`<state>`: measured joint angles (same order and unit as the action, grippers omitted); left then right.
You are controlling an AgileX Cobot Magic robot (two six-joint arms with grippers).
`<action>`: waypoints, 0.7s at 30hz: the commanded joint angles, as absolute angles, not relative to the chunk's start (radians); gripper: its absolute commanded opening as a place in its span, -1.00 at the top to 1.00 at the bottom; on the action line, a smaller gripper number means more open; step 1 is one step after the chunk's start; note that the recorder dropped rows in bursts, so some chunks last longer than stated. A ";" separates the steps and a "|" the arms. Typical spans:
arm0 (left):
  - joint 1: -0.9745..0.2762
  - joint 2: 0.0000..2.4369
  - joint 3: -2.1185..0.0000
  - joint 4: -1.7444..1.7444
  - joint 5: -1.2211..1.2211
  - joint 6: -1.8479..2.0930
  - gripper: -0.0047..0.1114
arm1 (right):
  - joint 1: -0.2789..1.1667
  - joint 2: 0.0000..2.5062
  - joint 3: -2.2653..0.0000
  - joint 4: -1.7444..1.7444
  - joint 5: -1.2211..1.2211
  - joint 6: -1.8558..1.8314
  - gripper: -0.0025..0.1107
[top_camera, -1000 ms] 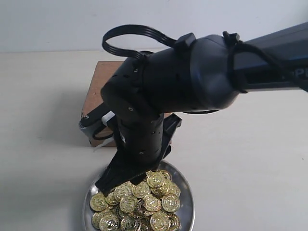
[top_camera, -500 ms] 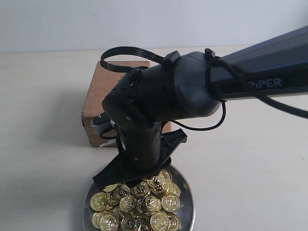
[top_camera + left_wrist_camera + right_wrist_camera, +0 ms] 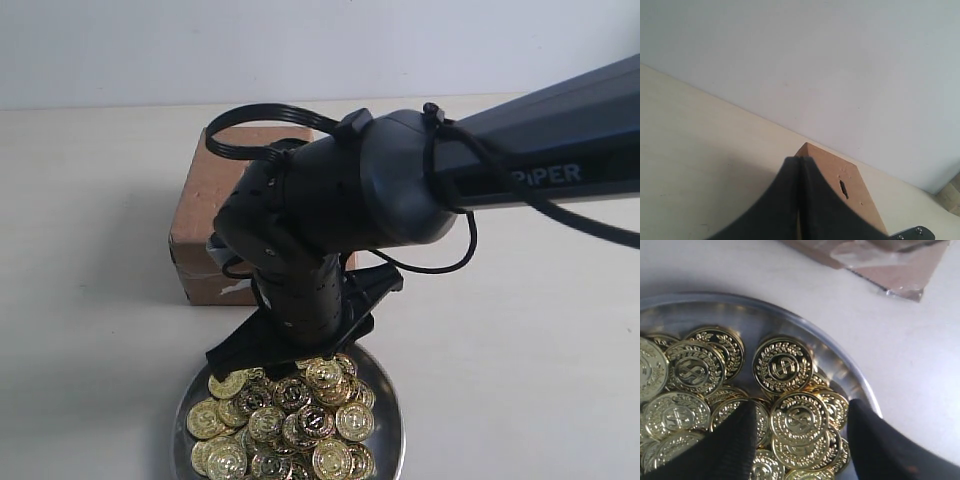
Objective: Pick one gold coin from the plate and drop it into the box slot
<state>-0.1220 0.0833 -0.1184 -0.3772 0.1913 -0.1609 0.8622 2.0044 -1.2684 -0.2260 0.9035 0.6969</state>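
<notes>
Straddling gold coins (image 3: 782, 365), right hand (image 3: 806, 442) spread.

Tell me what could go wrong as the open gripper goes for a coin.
The coins under the open right gripper lie stacked and overlapping, so it may pinch several or none. One finger sits close to the plate rim and could strike it. The slot is narrow, so a tilted coin may miss.

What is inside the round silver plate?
A pile of gold coins, overlapping each other. The open right tool hangs over them. Under the pile, the bottom of the plate is covered.
</notes>
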 commanded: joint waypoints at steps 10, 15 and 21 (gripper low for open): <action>-0.129 0.089 -0.127 -0.371 0.189 -0.156 0.92 | 0.858 2.002 -1.273 -0.213 0.884 0.735 0.02; -0.129 0.089 -0.127 -0.371 0.189 -0.156 0.92 | 0.858 2.002 -1.273 -0.209 0.892 0.735 0.02; -0.129 0.089 -0.127 -0.371 0.189 -0.156 0.92 | 0.860 2.002 -1.273 -0.209 0.922 0.728 0.02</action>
